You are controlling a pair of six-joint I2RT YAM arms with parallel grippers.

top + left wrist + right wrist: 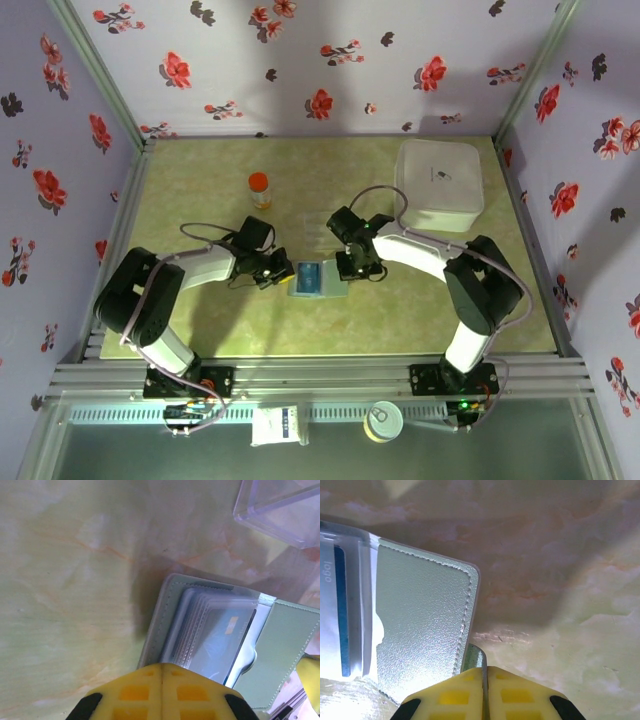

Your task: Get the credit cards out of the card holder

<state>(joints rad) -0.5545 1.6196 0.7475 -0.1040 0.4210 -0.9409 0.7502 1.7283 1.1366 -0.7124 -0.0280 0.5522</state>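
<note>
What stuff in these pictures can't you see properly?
How many credit cards sit in the card holder: left wrist view, cloudy stacked sleeves cover them.
The rest of the blue card: right wrist view, cut off by the left edge.
Whether the left end effector pinches the holder: left wrist view, it covers the contact itself.

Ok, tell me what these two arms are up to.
They are working on a card holder lying open on the table between them. The right gripper is shut on the edge of its right panel. The left gripper is shut at the left panel's edge; whether it actually pinches it is unclear. The cards sit in the clear sleeves inside, none taken out yet.
</note>
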